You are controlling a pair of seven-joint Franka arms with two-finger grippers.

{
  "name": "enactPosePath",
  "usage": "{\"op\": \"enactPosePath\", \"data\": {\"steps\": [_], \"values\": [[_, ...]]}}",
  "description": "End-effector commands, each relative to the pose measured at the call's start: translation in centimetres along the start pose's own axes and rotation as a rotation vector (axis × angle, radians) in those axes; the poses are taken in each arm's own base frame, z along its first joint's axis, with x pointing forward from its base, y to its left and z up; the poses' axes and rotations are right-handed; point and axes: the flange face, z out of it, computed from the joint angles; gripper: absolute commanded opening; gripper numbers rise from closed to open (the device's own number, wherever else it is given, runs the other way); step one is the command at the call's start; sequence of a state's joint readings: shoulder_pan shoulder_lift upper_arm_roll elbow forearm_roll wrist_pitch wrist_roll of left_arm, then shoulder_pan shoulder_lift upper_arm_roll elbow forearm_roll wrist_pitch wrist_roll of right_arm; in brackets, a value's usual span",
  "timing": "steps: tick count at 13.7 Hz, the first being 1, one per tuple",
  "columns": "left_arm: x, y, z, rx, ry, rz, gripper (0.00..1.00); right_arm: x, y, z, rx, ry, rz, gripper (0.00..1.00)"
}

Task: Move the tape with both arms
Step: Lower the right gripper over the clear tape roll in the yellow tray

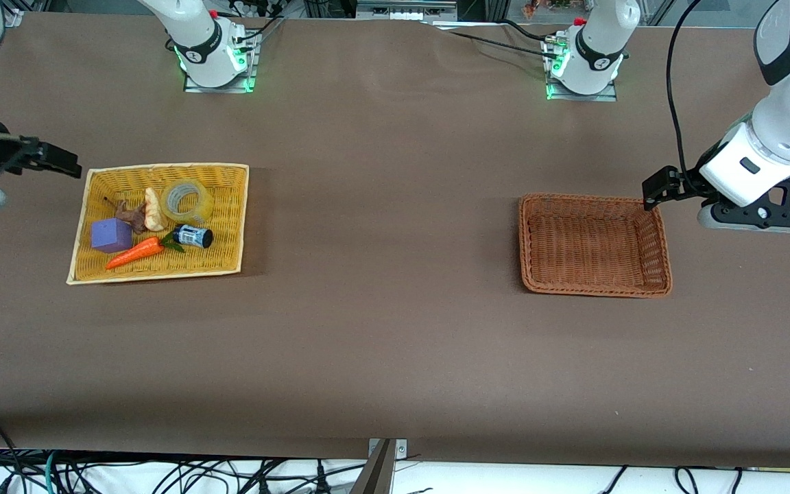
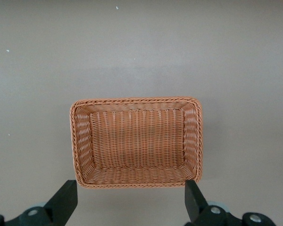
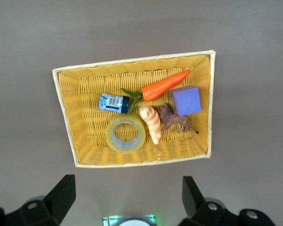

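Note:
The tape [image 1: 188,199], a translucent yellowish ring, lies flat in the yellow wicker basket [image 1: 229,219], in the corner farthest from the front camera and toward the table's middle. It also shows in the right wrist view [image 3: 126,133]. My right gripper [image 1: 59,159] is open and holds nothing, up in the air over the table beside the yellow basket; its jaws stand wide apart in its wrist view [image 3: 128,181]. My left gripper [image 1: 659,186] is open and holds nothing, over the brown wicker basket's [image 1: 594,285] corner; its jaws also stand wide apart [image 2: 129,188].
In the yellow basket [image 3: 85,141] beside the tape lie a small dark blue-labelled bottle [image 1: 193,236], a toy carrot [image 1: 136,252], a purple cube [image 1: 111,235], a bread-like piece [image 1: 155,209] and a brown toy animal [image 1: 136,216]. The brown basket [image 2: 80,141] stands toward the left arm's end.

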State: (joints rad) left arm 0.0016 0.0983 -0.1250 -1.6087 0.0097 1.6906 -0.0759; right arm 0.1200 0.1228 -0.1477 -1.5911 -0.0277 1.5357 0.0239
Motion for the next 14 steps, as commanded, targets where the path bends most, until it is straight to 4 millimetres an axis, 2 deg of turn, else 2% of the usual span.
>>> {"op": "enactPosePath", "data": {"steps": [1,5,10,12,14], "values": [[0.3,0.3,-0.6,-0.028,-0.001,-0.011,1.00,0.3,-1.9,5.2,0.010,-0.007,0.057,1.00],[0.3,0.5,-0.6,-0.028,-0.001,-0.006,1.00,-0.8,-3.6,11.8,0.010,-0.017,0.088,1.00],[0.3,0.6,-0.7,-0.028,0.000,-0.005,1.00,-5.0,-4.2,21.8,0.029,0.059,0.109,1.00],[0.3,0.6,-0.8,-0.028,0.002,-0.001,1.00,-6.4,-7.0,24.3,0.025,0.069,0.157,1.00],[0.3,0.5,-0.8,-0.028,0.002,-0.003,1.00,-7.1,-8.1,26.0,0.029,0.088,0.165,1.00]]}}
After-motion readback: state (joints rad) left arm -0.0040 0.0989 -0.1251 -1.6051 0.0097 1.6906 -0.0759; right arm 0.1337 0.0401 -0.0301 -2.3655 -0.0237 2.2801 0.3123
